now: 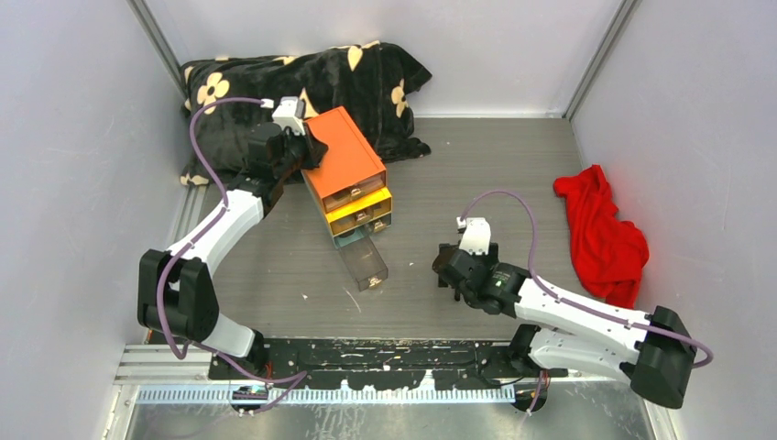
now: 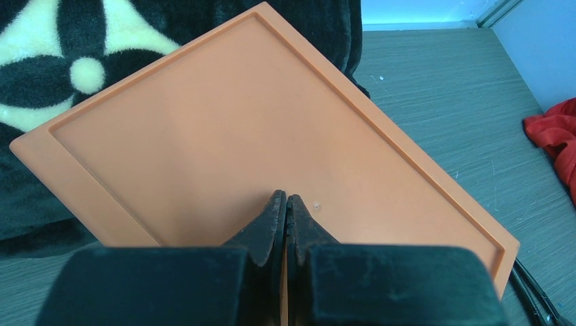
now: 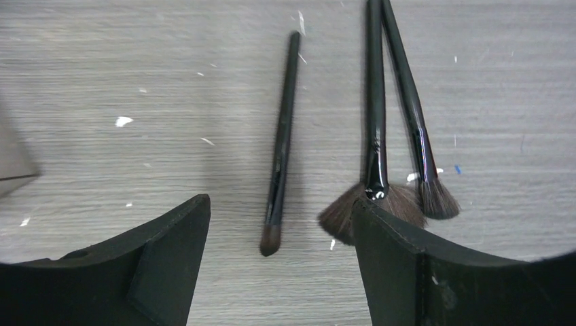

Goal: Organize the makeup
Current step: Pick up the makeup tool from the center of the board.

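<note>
Makeup brushes [image 3: 282,122] lie loose on the surface [image 3: 102,68] beneath our spread right hand [image 3: 278,217] — nothing gripped. Our left hand [image 2: 286,207], pressed together, sits against the orange box [image 2: 224,122]; we judge most sorting remains.

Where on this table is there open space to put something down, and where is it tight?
Bare table lies between the orange box and the red cloth, and again between the pulled-out drawer and the left arm. Crowded: three brushes under the open right gripper, and the blanket behind the box.
</note>
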